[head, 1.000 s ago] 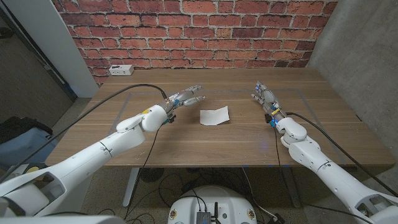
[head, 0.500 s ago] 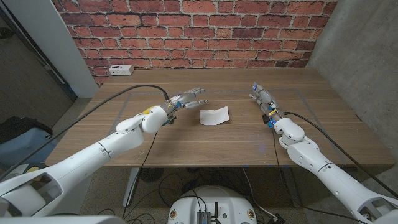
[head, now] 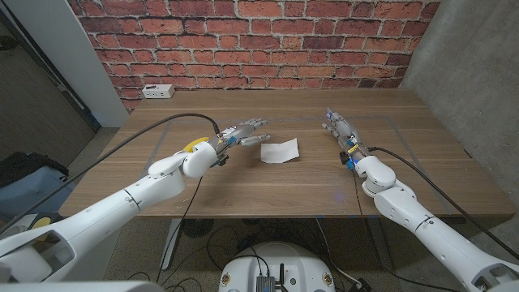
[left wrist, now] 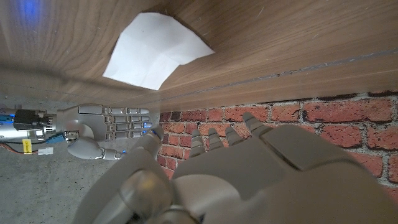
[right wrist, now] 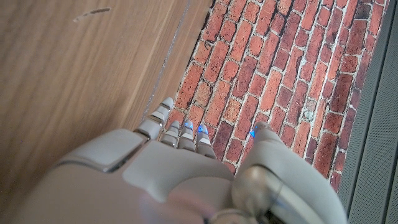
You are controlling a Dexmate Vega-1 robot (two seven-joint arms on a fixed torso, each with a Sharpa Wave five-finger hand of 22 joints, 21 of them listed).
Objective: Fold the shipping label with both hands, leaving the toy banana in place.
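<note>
White paper, the shipping label [head: 280, 151], lies near the middle of the wooden counter [head: 243, 191]. The left hand [head: 243, 132] hovers just beside the label, fingers spread and empty, seemingly poised to pin an edge. The right hand [head: 339, 126], also empty and unclenched, waits well apart from the label.

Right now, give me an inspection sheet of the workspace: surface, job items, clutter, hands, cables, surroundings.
Surface: wooden table, bare wood around the label.
Job's things: shipping label, a white sheet lying on the table between the hands, creased, untouched. Toy banana: on the table behind the left wrist, partly hidden by the arm.
Clutter: white power strip at the far left edge.
Hands: left hand open, fingers reaching toward the label, not touching it; right hand open, apart from the label.
Cables: black cable along the left arm, another along the right arm.
Surroundings: brick wall behind, grey wall at right.
</note>
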